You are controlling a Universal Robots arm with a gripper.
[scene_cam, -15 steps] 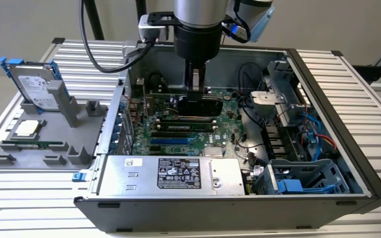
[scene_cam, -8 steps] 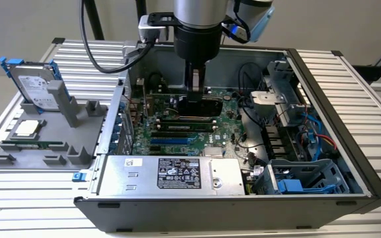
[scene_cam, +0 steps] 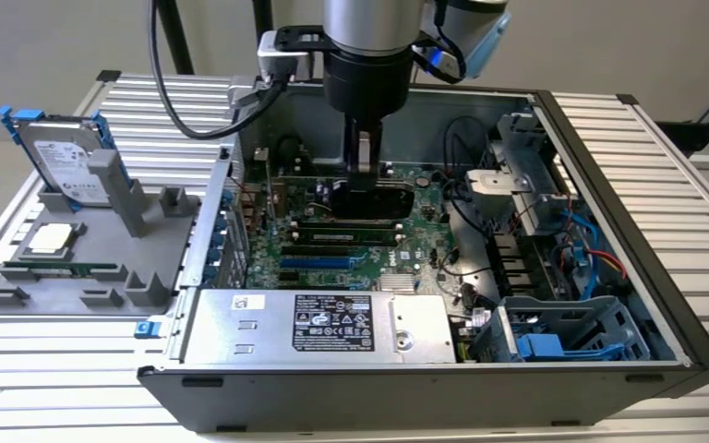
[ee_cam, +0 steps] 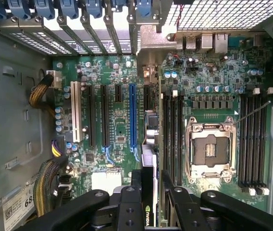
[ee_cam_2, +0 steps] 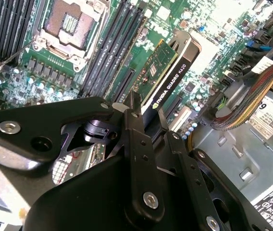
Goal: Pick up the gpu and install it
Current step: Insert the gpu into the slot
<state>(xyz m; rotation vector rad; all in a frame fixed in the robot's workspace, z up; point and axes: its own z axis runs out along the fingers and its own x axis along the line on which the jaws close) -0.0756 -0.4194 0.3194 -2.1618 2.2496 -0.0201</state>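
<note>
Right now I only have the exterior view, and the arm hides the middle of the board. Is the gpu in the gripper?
Observer: Yes. In the second wrist view the gripper is shut on the gpu, edge down toward the motherboard.
Operator: Which slot is it near?
Observer: In the first wrist view it stands between the long blue slot and the memory slots, beside the blue one, not on it.

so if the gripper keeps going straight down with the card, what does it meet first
Probably the green motherboard: the gripper, shut on the thin green-and-black gpu, points down into the open grey computer case. The card's lower edge would likely meet the board's slots first; depth is unclear.
</note>
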